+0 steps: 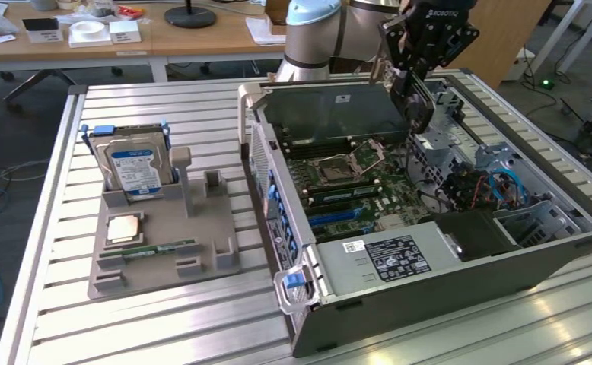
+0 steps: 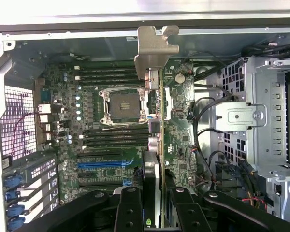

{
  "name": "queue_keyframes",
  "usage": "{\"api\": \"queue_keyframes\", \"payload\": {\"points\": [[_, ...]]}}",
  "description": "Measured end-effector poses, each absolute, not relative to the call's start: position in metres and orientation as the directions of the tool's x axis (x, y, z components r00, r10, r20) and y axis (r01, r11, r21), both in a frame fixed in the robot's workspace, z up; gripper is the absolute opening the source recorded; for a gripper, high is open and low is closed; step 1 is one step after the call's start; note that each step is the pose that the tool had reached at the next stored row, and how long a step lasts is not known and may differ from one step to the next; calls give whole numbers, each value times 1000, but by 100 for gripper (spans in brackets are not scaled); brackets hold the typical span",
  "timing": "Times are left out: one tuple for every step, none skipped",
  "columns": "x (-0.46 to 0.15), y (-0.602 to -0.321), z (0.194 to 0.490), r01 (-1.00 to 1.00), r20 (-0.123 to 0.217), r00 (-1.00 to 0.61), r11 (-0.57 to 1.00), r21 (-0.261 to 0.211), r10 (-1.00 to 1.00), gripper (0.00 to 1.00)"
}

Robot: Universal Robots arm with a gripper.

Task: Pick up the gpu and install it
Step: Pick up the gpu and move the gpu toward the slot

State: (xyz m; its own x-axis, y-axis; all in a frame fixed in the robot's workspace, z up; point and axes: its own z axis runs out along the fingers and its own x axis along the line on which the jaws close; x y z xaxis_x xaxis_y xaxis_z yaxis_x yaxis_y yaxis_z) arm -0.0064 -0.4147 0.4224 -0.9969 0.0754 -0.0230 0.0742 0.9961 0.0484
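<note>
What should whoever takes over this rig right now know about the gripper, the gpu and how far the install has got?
Gripper: shut on the gpu, which is held on edge between the fingers.
Where: the gpu hangs above the motherboard inside the open computer case.
Done: the gpu is picked up and over the case.
Left: it is not yet seated in a motherboard slot.
Other: the hard drive stands in the grey holder at the exterior view's left.

The gpu [image 2: 153, 125] hangs edge-on above the motherboard [image 2: 111, 145].
</note>
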Motion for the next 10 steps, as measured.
{"api": "queue_keyframes", "payload": {"points": [[-6, -415, 422, 74, -23, -997, 996, 48, 75, 27], [-6, -415, 422, 74, -23, -997, 996, 48, 75, 27], [-6, -415, 422, 74, -23, -997, 996, 48, 75, 27], [-6, -415, 422, 74, -23, -997, 996, 48, 75, 27], [-6, -415, 422, 74, -23, -997, 996, 48, 75, 27], [-6, -415, 422, 74, -23, -997, 996, 48, 75, 27], [-5, -415, 422, 74, -23, -997, 996, 48, 75, 27], [-4, -415, 422, 74, -23, -997, 996, 48, 75, 27], [-3, -415, 422, 74, -23, -997, 996, 48, 75, 27], [-1, -415, 422, 74, -23, -997, 996, 48, 75, 27]]}}
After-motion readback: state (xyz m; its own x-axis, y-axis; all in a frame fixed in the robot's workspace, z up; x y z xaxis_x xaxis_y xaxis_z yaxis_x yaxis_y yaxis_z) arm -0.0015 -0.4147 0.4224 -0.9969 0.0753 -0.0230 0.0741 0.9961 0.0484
